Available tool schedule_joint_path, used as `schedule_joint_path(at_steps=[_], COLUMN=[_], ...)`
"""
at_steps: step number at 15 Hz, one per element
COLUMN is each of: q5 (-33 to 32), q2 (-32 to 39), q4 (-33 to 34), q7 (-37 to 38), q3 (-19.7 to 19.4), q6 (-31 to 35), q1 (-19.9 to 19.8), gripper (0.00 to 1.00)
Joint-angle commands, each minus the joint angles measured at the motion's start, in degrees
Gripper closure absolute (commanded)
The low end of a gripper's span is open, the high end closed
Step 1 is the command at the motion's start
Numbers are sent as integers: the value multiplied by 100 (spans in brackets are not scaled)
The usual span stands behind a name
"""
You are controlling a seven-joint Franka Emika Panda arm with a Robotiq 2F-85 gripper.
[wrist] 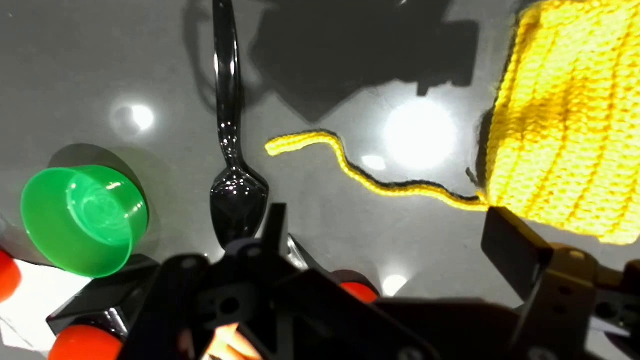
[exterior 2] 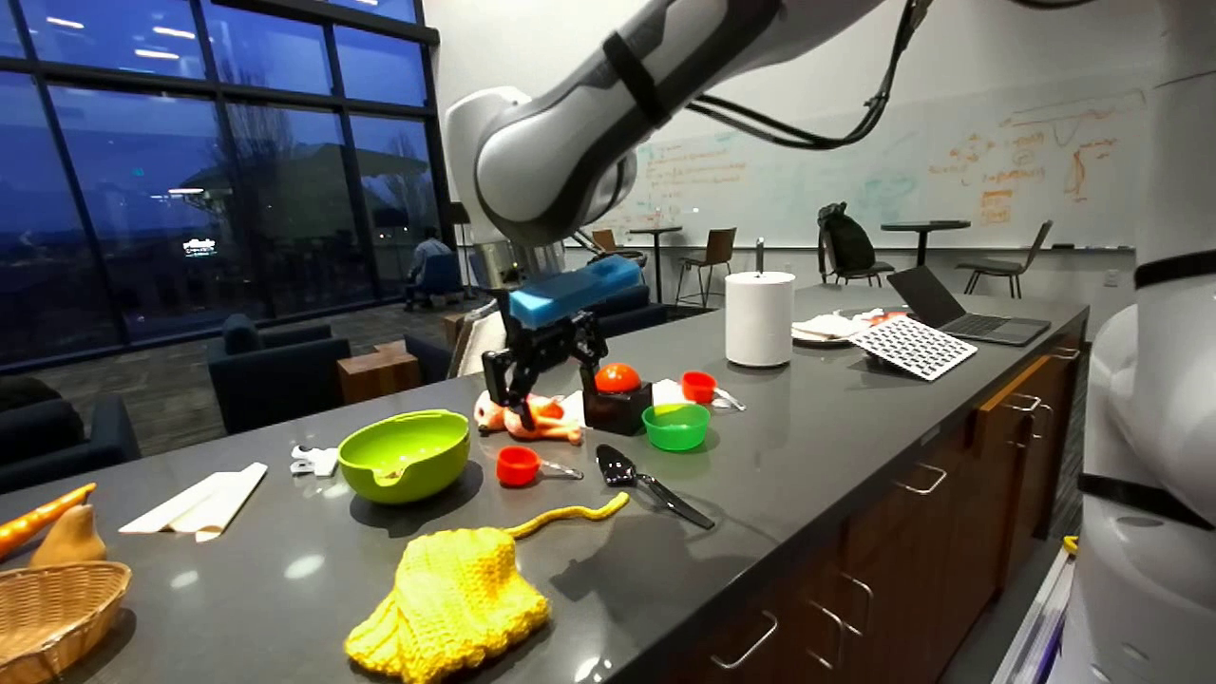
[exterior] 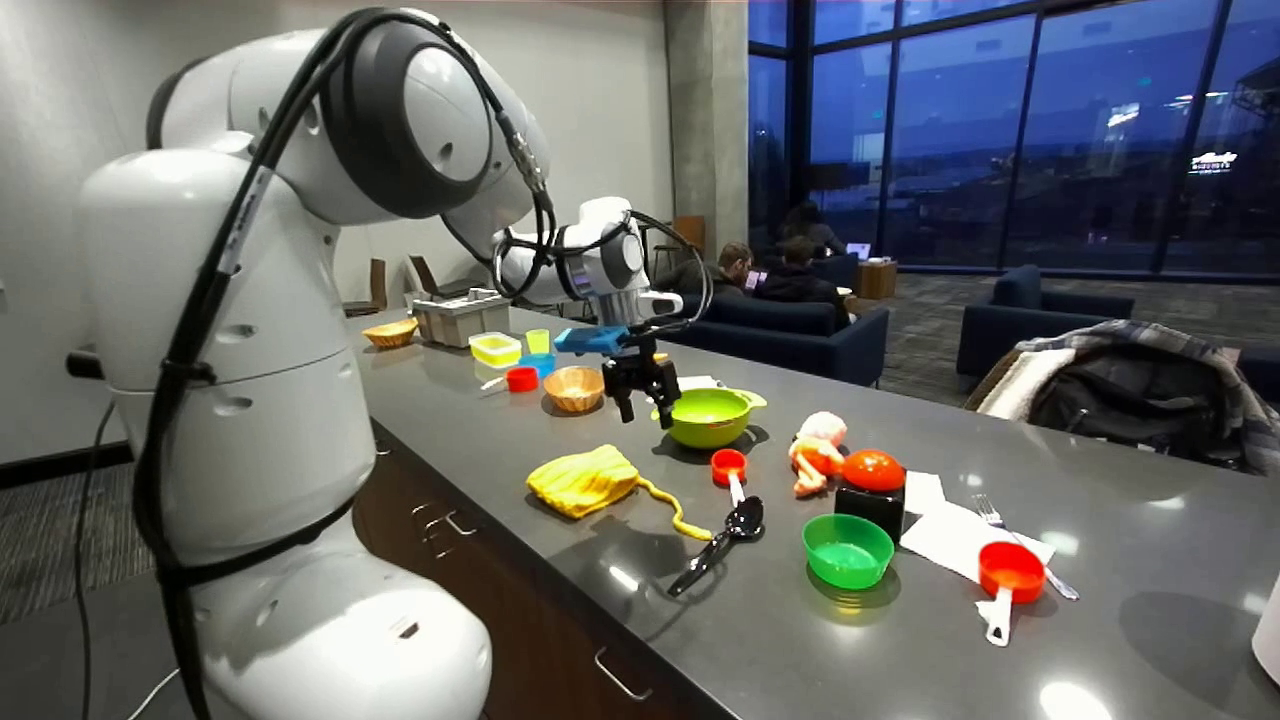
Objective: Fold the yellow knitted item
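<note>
In an exterior view the gripper (exterior: 646, 415) hangs above the grey counter (exterior: 775, 620), its two fingers (exterior: 626, 409) spread apart and pointing down, near the lime-green bowl (exterior: 708, 422). The yellow knitted cloth (exterior: 583, 482) lies on the counter, well apart from the gripper, toward the edge above the drawers. A yellow cord (exterior: 661, 493) runs from it, the tip just beside a black spoon (exterior: 742, 520). Near the spoon sit a small red cup (exterior: 728, 464) with a white handle and a green cup (exterior: 848, 565). An orange-red ball (exterior: 873, 470) rests on a black box (exterior: 868, 510) near the green cup, just beside a pink toy (exterior: 820, 458).

In an exterior view a basket (exterior 2: 57, 608) sits at the edge of the view, and folded paper (exterior 2: 195, 505) lies between it and the lime-green bowl. There the cloth lies in the foreground, raised in a soft hump. A paper towel roll (exterior 2: 758, 321) and an open laptop (exterior 2: 988, 328) stand farther along the counter.

In the wrist view the cloth fills the upper right corner, and the cord winds away from it, its tip apart from the spoon's handle. The fingers stand wide at the bottom, with counter showing between them. The pinkish patch low behind them is mostly hidden; it may be the toy.
</note>
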Motion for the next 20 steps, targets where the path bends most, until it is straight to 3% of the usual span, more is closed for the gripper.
schedule_joint_path(at_steps=[1, 3, 4, 7, 12, 20], q5=[563, 1142, 1449, 1885, 1497, 1254], q2=[-1004, -1355, -1572, -2319, -3449, -4199], q4=[-1229, -1602, -1741, -2037, -2227, -2283], q7=[-1524, -2420, -2882, -3751, -3441, -3312], q3=[-15, -56, -436, -522, -764, -891], q6=[795, 805, 590, -385, -1585, -2006], q1=[-332, -372, -48, -440, -1027, -1521], gripper=[0, 0, 0, 0, 0, 0])
